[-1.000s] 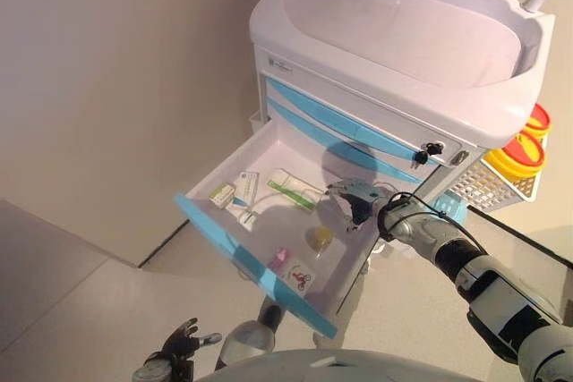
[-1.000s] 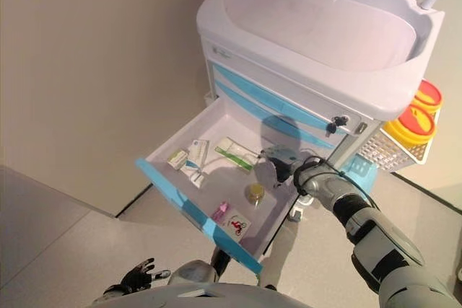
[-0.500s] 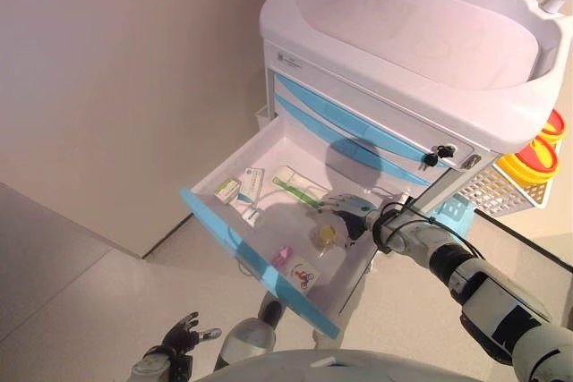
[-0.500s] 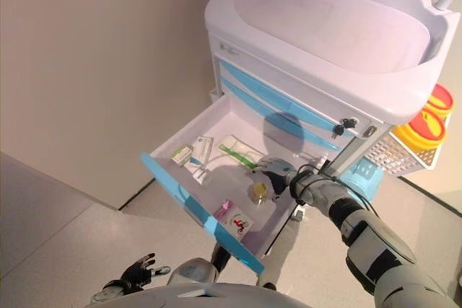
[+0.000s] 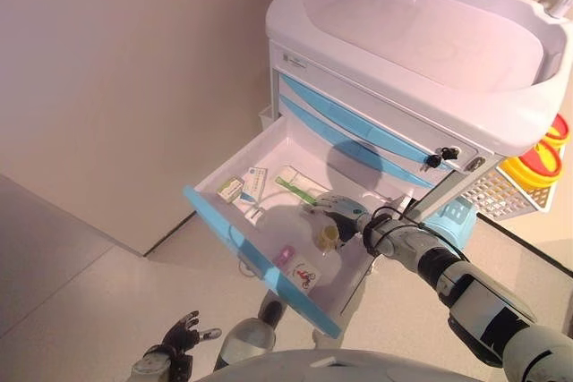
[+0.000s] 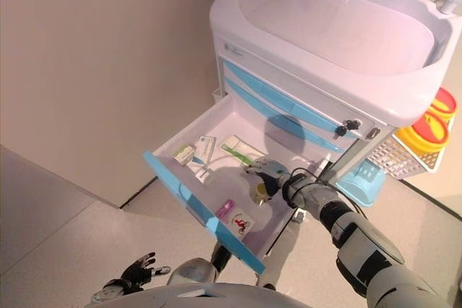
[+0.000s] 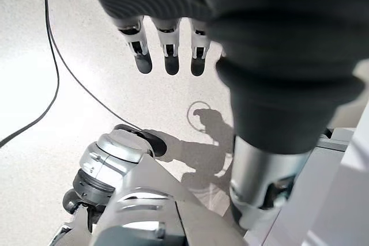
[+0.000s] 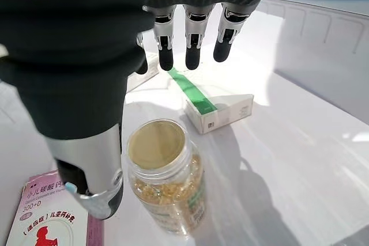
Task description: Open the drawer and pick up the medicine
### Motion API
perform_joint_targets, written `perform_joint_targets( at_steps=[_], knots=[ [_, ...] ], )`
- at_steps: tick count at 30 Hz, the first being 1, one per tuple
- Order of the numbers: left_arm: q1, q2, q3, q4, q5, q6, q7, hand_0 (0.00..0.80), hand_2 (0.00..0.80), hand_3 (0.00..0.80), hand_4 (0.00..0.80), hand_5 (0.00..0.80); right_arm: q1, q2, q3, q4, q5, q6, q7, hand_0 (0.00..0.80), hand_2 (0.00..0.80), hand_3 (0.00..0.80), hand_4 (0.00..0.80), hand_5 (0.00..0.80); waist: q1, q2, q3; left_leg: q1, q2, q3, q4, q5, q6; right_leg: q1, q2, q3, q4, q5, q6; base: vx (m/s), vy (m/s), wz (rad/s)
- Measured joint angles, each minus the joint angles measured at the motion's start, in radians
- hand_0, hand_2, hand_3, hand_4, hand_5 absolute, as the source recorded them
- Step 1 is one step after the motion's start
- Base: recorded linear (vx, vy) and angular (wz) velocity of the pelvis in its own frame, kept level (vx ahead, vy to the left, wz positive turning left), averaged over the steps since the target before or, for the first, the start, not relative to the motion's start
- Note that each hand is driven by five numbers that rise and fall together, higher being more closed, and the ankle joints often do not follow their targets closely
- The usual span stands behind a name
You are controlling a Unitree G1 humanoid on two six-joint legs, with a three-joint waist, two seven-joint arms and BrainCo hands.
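The cart's lowest drawer [image 5: 235, 221], white with a blue front, stands pulled out. Inside it, a small clear medicine bottle [image 5: 327, 236] with a gold lid stands upright near the right side. My right hand [image 5: 340, 208] is down in the drawer just behind that bottle. In the right wrist view its fingers [image 8: 193, 38] reach straight out above the bottle [image 8: 164, 177] and the thumb [image 8: 92, 165] stands close beside it; the hand is open and holds nothing. My left hand [image 5: 179, 335] hangs low over the floor, fingers [image 7: 167, 44] relaxed.
The drawer also holds a white-and-green box [image 8: 216, 108], a pink packet [image 5: 285, 255] and two small boxes [image 5: 242, 187]. The white cart [image 5: 412, 33] has shut blue drawers above. A wire basket [image 5: 497, 194] with yellow containers [image 5: 537, 163] hangs on its right. A wall is on the left.
My right hand has come lower and toward the drawer's front, from apart to the bottle's right to just behind it. The head camera shifted a little.
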Motion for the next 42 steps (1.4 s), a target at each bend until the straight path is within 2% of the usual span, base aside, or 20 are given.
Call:
perform_joint_targets(
  at_steps=[15, 32, 42],
  knots=[
    [0.002, 0.000, 0.000, 0.032, 0.019, -0.021, 0.000, 0.000, 0.000, 0.000, 0.000, 0.000, 0.058, 0.001, -0.001, 0.000, -0.002, 0.033, 0.057, 0.000, 0.000, 0.000, 0.000, 0.000, 0.000, -0.009, -0.018, 0.002, -0.007, -0.004, 0.001, 0.001, 0.001, 0.004, -0.001, -0.003, 0.001, 0.000, 0.000, 0.004, 0.000, 0.00],
    [0.004, -0.002, 0.000, 0.033, 0.044, -0.028, 0.005, 0.000, 0.000, 0.000, 0.000, 0.000, 0.093, 0.001, -0.006, 0.000, -0.002, 0.050, 0.054, 0.000, 0.000, 0.000, 0.000, 0.000, -0.006, -0.008, -0.025, 0.003, -0.007, -0.005, 0.001, 0.003, 0.002, 0.006, -0.002, -0.002, 0.005, 0.000, 0.000, 0.000, 0.000, 0.00],
    [0.016, -0.013, -0.001, 0.035, 0.044, -0.040, 0.013, 0.000, 0.000, 0.000, 0.000, 0.000, 0.133, 0.003, -0.055, 0.000, -0.001, 0.111, -0.044, 0.000, 0.000, 0.000, 0.000, 0.000, -0.019, 0.001, -0.028, 0.015, -0.007, -0.005, -0.001, 0.000, -0.002, 0.017, -0.003, 0.001, 0.005, -0.003, 0.005, 0.000, 0.000, 0.00]
  ],
)
